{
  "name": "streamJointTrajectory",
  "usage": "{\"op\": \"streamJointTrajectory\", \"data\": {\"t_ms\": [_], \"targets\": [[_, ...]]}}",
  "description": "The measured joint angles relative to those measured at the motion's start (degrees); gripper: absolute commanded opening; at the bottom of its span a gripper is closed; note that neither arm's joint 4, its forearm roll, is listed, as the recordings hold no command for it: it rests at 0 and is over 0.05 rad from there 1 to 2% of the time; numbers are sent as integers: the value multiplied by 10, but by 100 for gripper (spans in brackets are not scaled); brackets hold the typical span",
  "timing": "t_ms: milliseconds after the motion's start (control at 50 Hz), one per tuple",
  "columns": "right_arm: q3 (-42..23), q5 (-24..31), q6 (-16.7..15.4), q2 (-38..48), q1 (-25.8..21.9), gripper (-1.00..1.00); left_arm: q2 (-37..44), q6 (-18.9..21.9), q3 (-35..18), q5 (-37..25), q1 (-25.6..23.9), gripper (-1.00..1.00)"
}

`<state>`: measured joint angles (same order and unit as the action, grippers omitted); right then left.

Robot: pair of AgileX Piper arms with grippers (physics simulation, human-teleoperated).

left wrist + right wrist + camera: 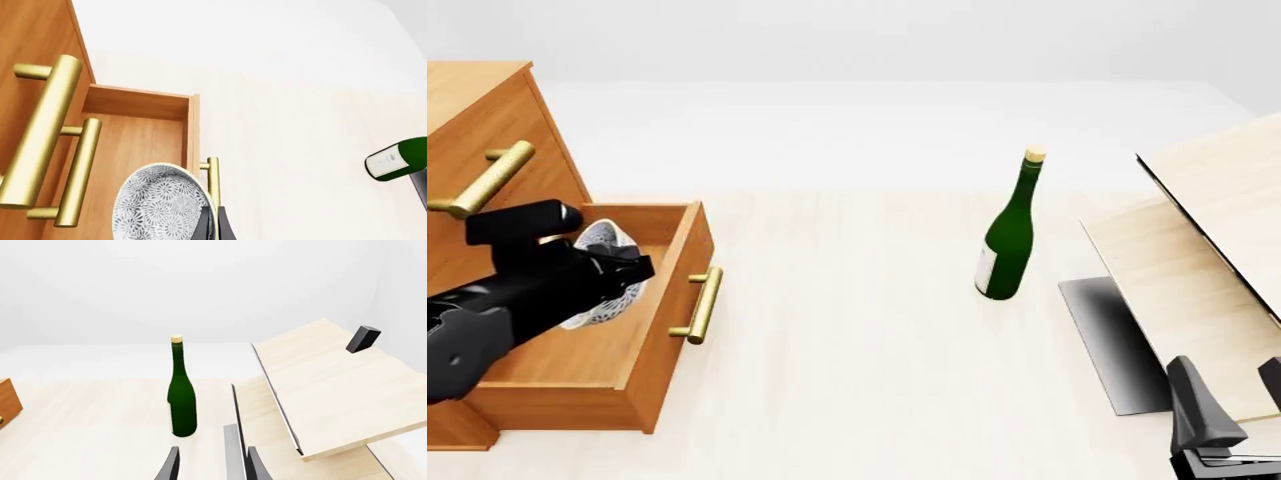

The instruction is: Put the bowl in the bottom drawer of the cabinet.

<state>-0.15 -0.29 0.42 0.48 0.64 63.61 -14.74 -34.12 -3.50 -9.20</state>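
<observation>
Over the open bottom drawer (627, 330), the left hand (614, 275) grips the bowl (607, 270) by its rim; lower it gently, level, clear of the walls, then release.

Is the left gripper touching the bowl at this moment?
Touching. In the left wrist view a dark finger of the left gripper lies against the rim of the bowl, over the open bottom drawer.
</observation>
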Motion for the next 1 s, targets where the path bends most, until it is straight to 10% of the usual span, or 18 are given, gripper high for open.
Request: {"op": "streamJointTrajectory", "data": {"t_ms": [1000], "targets": [[0, 0, 0, 0, 0, 100, 87, -6, 23, 85, 38, -100]]}}
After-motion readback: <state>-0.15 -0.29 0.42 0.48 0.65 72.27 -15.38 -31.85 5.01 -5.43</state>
